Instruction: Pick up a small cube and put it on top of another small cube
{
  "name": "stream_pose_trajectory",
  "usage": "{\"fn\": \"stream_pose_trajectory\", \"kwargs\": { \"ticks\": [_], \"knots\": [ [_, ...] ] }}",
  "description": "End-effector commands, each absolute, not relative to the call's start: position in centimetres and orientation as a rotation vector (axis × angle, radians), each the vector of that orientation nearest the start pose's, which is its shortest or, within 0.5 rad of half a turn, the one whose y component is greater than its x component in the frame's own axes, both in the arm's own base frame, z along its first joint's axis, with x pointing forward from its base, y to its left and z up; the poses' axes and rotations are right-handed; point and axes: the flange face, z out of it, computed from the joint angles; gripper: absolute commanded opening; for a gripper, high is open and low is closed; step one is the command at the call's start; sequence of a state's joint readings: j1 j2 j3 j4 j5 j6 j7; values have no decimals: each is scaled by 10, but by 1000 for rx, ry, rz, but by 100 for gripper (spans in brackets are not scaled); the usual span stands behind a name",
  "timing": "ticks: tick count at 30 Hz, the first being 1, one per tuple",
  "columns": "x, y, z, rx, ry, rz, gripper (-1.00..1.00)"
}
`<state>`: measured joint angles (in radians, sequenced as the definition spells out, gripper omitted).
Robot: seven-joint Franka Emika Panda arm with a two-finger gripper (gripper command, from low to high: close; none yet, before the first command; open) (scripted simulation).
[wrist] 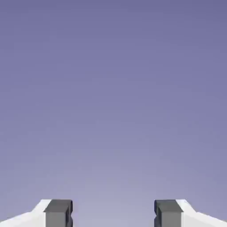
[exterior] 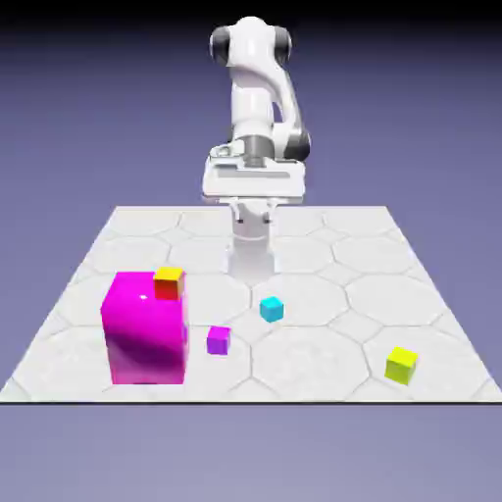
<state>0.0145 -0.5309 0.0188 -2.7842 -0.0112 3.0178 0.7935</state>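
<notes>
The small lime cube sits alone on the table near the front edge, at the exterior view's right. Other small cubes lie nearer the middle: a cyan one and a purple one. My gripper is held high above the table's far side, well away from every cube. In the hand view the gripper is open: its two grey fingertips stand wide apart with only the blue-violet backdrop between them. No cube appears in the hand view.
A large magenta cube stands at the exterior view's left, with a small red cube with a yellow top on its upper far corner. The table is tiled in pale hexagons.
</notes>
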Motion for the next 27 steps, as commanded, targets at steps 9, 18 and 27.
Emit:
{"fn": "stream_pose_trajectory", "kwargs": {
  "ticks": [9, 18, 27],
  "knots": [
    [456, 95, 397, -2527, 1223, -652, 0],
    [486, 186, 323, -2524, 1501, -333, 0],
    [487, 279, 245, -2471, 1813, -45, 0]
  ]
}}
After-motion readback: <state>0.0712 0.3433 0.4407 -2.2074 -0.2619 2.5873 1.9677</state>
